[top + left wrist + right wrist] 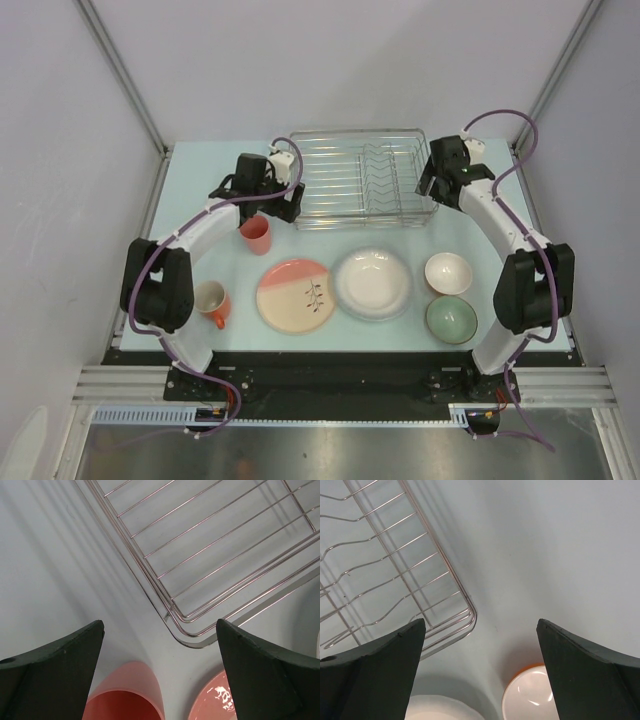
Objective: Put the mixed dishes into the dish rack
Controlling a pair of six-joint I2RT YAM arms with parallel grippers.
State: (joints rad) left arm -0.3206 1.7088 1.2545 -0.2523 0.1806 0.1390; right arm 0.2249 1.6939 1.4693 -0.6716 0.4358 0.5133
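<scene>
- The left gripper (160,625) hangs with its jaws spread wide, holding nothing.
- The salmon-pink tumbler (256,233) stands just beneath it, untouched.
- A corner of the dish rack (360,133) lies just ahead of its fingertips.
- The right gripper (480,622) is also wide open and empty, with the rack's other near corner ahead and the small cream bowl (448,272) below.

fingers (50,675) wide apart | salmon-pink tumbler (125,697) between | dish rack (182,625) corner beyond

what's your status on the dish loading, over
Left gripper open, near salmon-pink tumbler. Right gripper open, empty, near dish rack corner. Rack empty; all dishes on table. Nothing blocking.
</scene>
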